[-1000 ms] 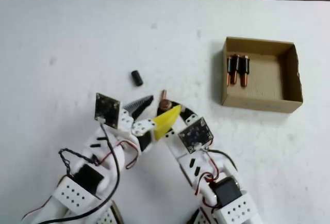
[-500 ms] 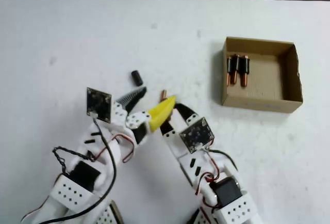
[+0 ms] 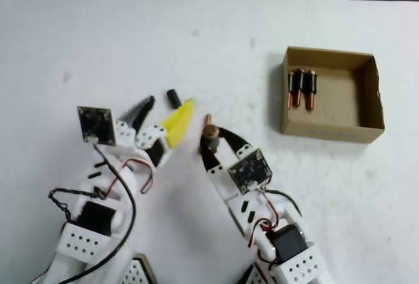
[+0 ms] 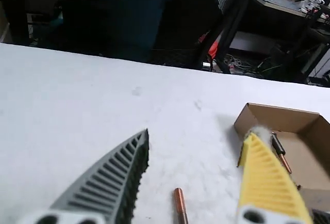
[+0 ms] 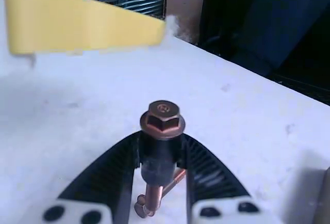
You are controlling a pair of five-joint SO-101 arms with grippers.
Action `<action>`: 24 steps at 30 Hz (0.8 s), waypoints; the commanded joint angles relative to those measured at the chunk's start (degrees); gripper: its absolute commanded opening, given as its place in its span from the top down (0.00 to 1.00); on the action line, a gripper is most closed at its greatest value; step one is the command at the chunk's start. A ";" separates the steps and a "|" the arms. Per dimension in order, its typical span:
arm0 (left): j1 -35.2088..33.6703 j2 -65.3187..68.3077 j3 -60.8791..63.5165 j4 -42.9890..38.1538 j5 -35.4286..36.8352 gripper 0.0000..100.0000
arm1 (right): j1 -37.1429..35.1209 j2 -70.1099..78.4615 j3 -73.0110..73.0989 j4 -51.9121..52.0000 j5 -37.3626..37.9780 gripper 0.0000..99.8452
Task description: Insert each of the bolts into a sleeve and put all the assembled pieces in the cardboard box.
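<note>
My right gripper (image 3: 211,141) (image 5: 161,149) is shut on a black sleeve (image 5: 156,157) with a copper bolt (image 3: 209,132) through it. The hex head (image 5: 162,118) faces the wrist camera and the shank (image 4: 179,206) sticks out the far end. My left gripper (image 3: 160,110) (image 4: 198,133) stands open to the left of it, grey and yellow fingers apart, holding nothing. A loose black sleeve (image 3: 173,97) lies on the table just beyond its fingertips. The cardboard box (image 3: 366,94) (image 4: 304,126) at the right holds three assembled pieces (image 3: 302,88).
The white table (image 3: 98,42) stretches free to the far edge and between the arms and the box. The left arm's yellow finger (image 5: 82,20) hangs close above and beside the held bolt. Dark furniture stands beyond the table's far edge.
The left arm has drawn back to the left, away from the right gripper, and now sits near the loose sleeve. The right gripper has kept its hold and place.
</note>
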 commanded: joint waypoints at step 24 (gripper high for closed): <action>-18.15 -26.86 -6.59 32.44 -12.40 0.98 | 0.92 -0.75 0.62 -1.36 0.44 0.98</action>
